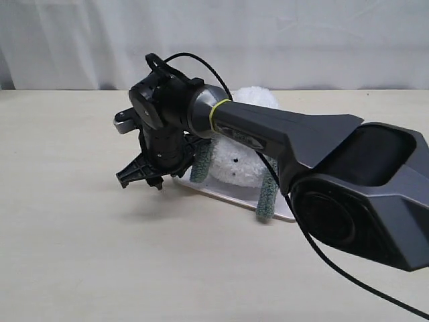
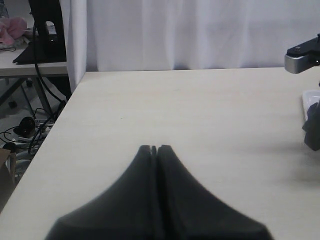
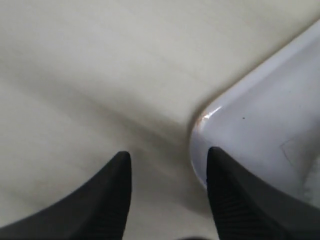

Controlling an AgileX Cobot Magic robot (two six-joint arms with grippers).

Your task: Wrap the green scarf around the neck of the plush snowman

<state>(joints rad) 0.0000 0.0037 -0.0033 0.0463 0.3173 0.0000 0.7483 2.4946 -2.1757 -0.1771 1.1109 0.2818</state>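
the white tray point(image 1: 228, 196) holds the plush snowman point(image 1: 238, 164), the green scarf point(image 1: 267, 194) draped over it with both ends hanging in front; the right gripper point(image 3: 167, 156) stands part open and empty at the tray's corner, the left gripper point(image 2: 155, 148) clenched, empty.

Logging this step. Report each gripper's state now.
Left gripper: closed, holding nothing.
Right gripper: open, empty, beside the white tray.

The plush snowman point(image 1: 236, 164) sits on a tray point(image 1: 226, 196) on the table point(image 1: 74, 228); scarf point(image 1: 267, 194) ends hang either side.
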